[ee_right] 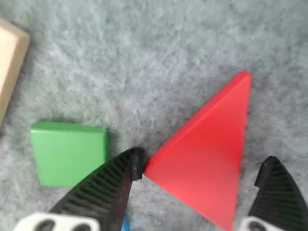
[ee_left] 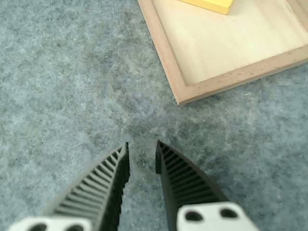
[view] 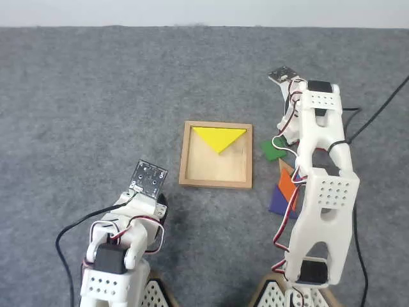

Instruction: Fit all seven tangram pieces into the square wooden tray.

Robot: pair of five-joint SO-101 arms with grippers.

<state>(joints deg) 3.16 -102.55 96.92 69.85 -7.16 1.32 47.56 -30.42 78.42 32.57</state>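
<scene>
A table covered in grey carpet (view: pixel 96 96) holds a square wooden tray (view: pixel 186 157) between two white robot arms. One piece lies inside it: a large yellow triangle (view: pixel 219 137), its long edge against the far wall and its point towards the tray's middle. The other pieces we can see lie on the carpet on the right side of the tray: a green square (ee_right: pixel 70 151), a red triangle (ee_right: pixel 207 154), and nearer the arm's base an orange piece (view: pixel 287 182) and a dark blue piece (view: pixel 278 202), both partly hidden under the right arm (view: pixel 323 192).

The right gripper (ee_right: pixel 204 163) is spread wide and straddles the red triangle. One fingertip (ee_right: pixel 134 163) sits at the triangle's corner, in the gap beside the green square, and the other is past the triangle's opposite edge. It holds nothing yet.

The left gripper (ee_left: pixel 142 159) hangs over bare carpet near a corner of the tray, its fingers only narrowly parted and empty.

We judge the risks as these: closing on the triangle's slanted edges could make it twist or slip out. The finger by the green square could nudge that piece. A tilted piece could also catch on the tray's raised rim.

We can read no writing or labels anywhere.
</scene>
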